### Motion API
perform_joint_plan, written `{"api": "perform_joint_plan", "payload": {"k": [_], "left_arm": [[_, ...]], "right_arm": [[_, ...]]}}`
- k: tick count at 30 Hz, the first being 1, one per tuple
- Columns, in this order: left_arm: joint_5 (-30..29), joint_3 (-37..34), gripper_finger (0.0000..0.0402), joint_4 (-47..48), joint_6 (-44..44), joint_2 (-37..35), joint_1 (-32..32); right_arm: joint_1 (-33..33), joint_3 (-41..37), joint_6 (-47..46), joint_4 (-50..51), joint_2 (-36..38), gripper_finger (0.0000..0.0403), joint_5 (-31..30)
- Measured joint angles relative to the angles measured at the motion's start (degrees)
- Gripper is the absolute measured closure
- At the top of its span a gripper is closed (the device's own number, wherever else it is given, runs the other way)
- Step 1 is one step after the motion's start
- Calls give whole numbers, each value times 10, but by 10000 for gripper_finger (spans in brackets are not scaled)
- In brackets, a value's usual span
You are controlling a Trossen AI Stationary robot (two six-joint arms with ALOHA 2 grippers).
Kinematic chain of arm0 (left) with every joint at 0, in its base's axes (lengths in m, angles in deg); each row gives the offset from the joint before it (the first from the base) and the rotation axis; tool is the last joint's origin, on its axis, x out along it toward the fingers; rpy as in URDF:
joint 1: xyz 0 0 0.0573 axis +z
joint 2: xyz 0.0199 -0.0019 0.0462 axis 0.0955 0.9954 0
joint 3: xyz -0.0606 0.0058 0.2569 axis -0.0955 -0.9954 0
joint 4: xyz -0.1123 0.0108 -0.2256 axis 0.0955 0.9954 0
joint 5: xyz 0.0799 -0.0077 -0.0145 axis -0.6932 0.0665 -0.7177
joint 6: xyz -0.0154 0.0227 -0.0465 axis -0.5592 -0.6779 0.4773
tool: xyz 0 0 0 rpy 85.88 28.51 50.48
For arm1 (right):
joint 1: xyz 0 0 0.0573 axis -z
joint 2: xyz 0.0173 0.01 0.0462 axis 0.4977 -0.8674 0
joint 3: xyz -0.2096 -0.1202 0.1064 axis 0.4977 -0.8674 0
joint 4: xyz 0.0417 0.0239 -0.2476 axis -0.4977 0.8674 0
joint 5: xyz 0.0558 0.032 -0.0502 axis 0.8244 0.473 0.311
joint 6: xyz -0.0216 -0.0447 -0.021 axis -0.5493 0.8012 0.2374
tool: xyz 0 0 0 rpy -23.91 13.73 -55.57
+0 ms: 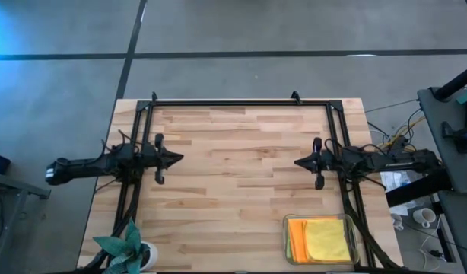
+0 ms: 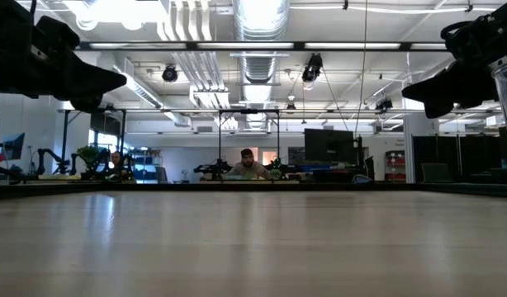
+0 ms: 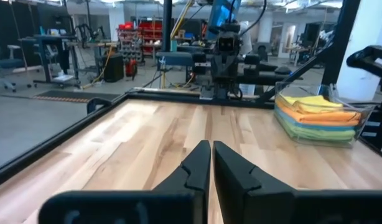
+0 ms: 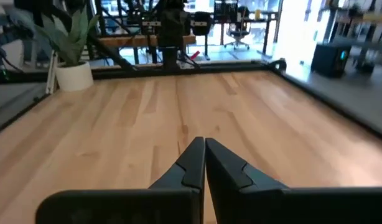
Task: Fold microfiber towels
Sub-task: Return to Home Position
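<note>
The microfiber towels (image 1: pixel 319 240) lie folded in a stack inside the clear tray (image 1: pixel 285 228), which sits on the desk (image 1: pixel 233 152) in the corner on the right arm's side, at the lower edge of the high view. From above, a yellow towel (image 1: pixel 328 240) covers most of the stack, and an orange towel (image 1: pixel 296 237) shows as a strip along the side facing the desk's middle. The left wrist view shows the stack (image 3: pixel 315 115) from the side: yellow on top, then orange, then green and light blue layers beneath, all within the tray's clear walls (image 3: pixel 365 121).

The right hand (image 1: pixel 298 162) hangs over the desk near its right edge, about halfway along it and well apart from the tray, pointing toward the middle. In its own wrist view the two fingers (image 4: pixel 203 143) are pressed together with nothing between them. The left hand (image 1: pixel 179 158) is opposite, near the left edge at the same level, pointing back at the right one; its fingers (image 3: pixel 211 146) are likewise together and hold nothing. Bare wood lies between the two hands.

A small plant in a white pot (image 1: pixel 127 247) stands at the corner on the left arm's side, along the same edge as the tray. In the low view a person (image 2: pixel 247 165) is at a bench in the room beyond the desk.
</note>
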Motion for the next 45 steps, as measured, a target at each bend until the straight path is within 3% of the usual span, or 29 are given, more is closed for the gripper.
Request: {"api": "perform_joint_plan", "payload": {"k": [5,13,21,45], "left_arm": [[-5,0,395,-9,0,12,0],[-5,0,395,-10,0,20,0],[-4,0,395,-10,0,25,0],[-4,0,395,-11,0,27,0]], "right_arm": [[0,0,-60,1,-10,394,0],[0,0,-47,-14,-16,394,10],[0,1,4,-69,30,394,15],[0,1,-17,-66,33,394,15]]}}
